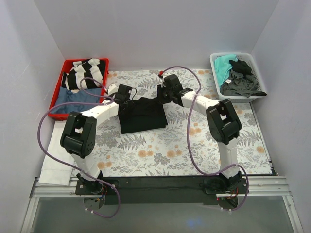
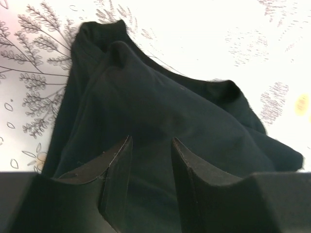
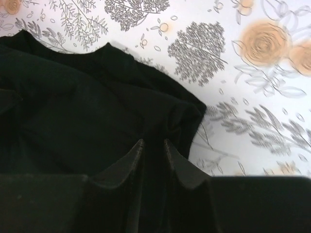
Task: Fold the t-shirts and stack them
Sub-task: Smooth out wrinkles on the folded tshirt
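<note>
The black t-shirt lies partly folded in a rough rectangle at the middle of the floral table. My left gripper is at its far left edge and my right gripper at its far right edge. In the left wrist view the left gripper has black cloth filling the narrow gap between its jaws. In the right wrist view the right gripper is part open over a puckered fold of the shirt near its edge. A teal t-shirt and a dark grey t-shirt lie in the white bin.
A red bin at the back left holds a black-and-white striped garment and blue cloth. The white bin stands at the back right. A white folded sheet lies at the near left. Purple cables loop over both arms.
</note>
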Action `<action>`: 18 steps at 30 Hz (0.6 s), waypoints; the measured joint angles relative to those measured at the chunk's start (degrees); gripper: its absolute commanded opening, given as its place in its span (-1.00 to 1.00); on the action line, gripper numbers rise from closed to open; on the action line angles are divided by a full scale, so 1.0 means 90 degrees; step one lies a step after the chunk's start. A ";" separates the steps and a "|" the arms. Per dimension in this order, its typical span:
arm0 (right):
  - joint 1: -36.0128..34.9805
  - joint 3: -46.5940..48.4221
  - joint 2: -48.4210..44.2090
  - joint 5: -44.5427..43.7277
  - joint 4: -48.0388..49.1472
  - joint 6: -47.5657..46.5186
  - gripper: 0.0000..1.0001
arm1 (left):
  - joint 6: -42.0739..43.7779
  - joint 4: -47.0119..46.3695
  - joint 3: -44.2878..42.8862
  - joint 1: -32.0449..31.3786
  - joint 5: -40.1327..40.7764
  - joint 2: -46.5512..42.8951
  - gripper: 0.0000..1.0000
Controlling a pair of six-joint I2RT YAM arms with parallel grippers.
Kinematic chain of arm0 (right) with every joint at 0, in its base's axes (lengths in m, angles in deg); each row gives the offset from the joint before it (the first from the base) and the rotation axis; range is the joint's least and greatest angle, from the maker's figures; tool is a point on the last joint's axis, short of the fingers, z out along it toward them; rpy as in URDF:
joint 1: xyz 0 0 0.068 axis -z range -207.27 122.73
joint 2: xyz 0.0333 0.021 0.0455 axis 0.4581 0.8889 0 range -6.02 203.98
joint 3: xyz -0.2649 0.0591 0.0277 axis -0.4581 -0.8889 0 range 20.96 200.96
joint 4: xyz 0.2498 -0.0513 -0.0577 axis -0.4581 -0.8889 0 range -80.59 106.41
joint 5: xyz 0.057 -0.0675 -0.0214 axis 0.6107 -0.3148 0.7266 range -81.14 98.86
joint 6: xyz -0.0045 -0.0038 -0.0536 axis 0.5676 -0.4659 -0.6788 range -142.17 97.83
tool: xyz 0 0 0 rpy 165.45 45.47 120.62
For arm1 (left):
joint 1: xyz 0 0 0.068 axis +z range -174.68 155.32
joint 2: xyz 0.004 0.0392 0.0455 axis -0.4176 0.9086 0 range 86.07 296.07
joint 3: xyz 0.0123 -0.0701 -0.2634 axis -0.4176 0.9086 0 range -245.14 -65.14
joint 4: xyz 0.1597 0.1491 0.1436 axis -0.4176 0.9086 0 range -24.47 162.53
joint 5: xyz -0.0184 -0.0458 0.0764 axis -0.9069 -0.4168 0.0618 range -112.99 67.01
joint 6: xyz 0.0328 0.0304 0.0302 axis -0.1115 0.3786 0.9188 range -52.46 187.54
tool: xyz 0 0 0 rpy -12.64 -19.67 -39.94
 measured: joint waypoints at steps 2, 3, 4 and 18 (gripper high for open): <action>-0.0007 0.0338 0.0406 0.0087 0.0024 0.0007 -0.42 | 0.0000 -0.0039 -0.0002 0.0010 0.0100 0.0136 -0.27; -0.0017 0.0495 0.0580 0.0114 0.0032 0.0012 -0.42 | 0.0000 -0.0041 -0.0027 0.0019 0.0182 0.0228 -0.26; -0.0027 0.0610 0.0699 0.0134 0.0032 0.0017 -0.42 | -0.0005 -0.0027 -0.0066 0.0032 0.0253 0.0330 -0.26; -0.0002 0.1965 0.1996 -0.0068 0.0036 0.0294 -0.43 | -0.0488 0.0328 -0.0398 0.0172 0.0996 0.0855 -0.25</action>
